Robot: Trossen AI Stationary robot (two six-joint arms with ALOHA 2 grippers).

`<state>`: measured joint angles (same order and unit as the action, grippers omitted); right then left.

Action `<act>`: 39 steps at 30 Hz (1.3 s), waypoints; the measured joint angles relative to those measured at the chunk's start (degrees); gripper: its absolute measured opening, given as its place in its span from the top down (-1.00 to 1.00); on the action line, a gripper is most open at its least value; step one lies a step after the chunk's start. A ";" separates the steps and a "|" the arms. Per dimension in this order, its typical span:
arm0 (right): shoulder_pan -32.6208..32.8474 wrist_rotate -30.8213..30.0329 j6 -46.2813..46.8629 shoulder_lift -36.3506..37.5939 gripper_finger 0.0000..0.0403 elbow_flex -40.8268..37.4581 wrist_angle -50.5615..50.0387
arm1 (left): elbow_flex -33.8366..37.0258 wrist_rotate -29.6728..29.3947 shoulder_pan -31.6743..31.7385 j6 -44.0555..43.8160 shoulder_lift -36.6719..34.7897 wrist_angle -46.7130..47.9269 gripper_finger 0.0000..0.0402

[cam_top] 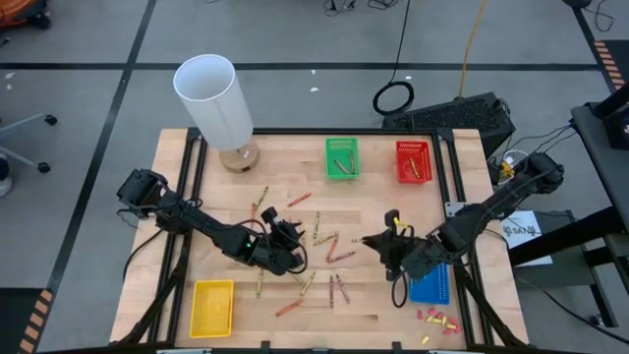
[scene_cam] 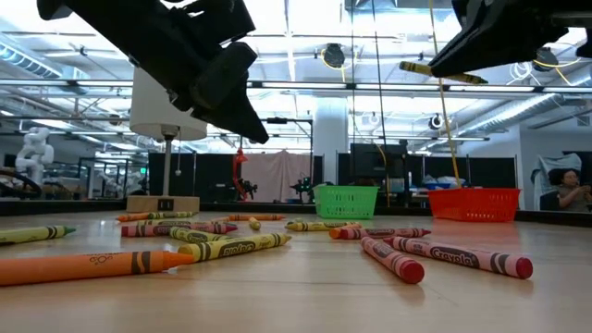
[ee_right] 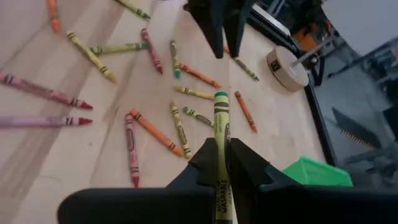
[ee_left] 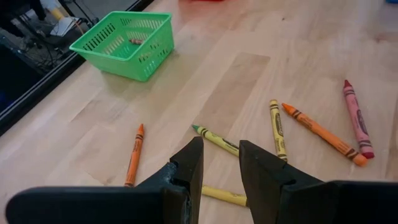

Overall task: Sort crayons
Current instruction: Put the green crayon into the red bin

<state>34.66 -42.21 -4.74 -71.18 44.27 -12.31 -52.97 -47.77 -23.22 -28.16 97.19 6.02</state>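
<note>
Above the table (cam_top: 295, 147), the right gripper (ee_right: 222, 163) pinched a yellow-green crayon (ee_right: 221, 134) in its jaws, likely for a basket; the left gripper (ee_left: 219, 163) hung with jaws slightly spread and empty.

Table (cam_top: 177, 197) layout, placed from the lamp (cam_top: 218, 108) at its far left corner: two baskets (cam_top: 342, 157) are set right of it along the far edge; crayons (cam_top: 329, 246) are scattered before it, mid-table; two more baskets are set on the near side.
</note>
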 joint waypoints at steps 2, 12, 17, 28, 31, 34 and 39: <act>0.50 -0.01 -2.38 0.00 0.98 0.00 -0.01 | 0.00 -0.01 0.00 0.00 0.00 -0.02 0.49; 1.09 -0.03 -8.18 0.00 0.98 0.00 0.00 | 0.00 1.61 -0.04 -2.69 0.00 -1.29 0.49; 0.98 -0.03 -8.41 0.00 0.98 0.00 0.01 | 0.00 3.83 -0.04 -3.51 0.00 -1.18 0.49; -4.19 -14.10 8.25 0.00 0.98 0.02 -2.46 | 0.00 4.30 -0.04 -4.62 0.00 -1.20 0.49; -7.74 -18.66 17.39 0.00 0.98 0.02 -8.54 | 0.00 4.29 -0.04 -4.64 0.00 -1.20 0.49; -12.81 -19.72 27.48 0.00 0.98 0.04 -16.51 | 0.00 4.31 -0.04 -4.74 0.00 -1.22 0.49; -22.82 -15.98 41.29 0.00 0.98 0.02 -27.33 | 0.00 4.30 -0.04 -4.53 0.00 -1.22 0.49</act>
<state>11.84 -58.19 36.55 -71.18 44.29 -39.63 -52.97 -43.47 -23.27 -32.69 97.19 4.80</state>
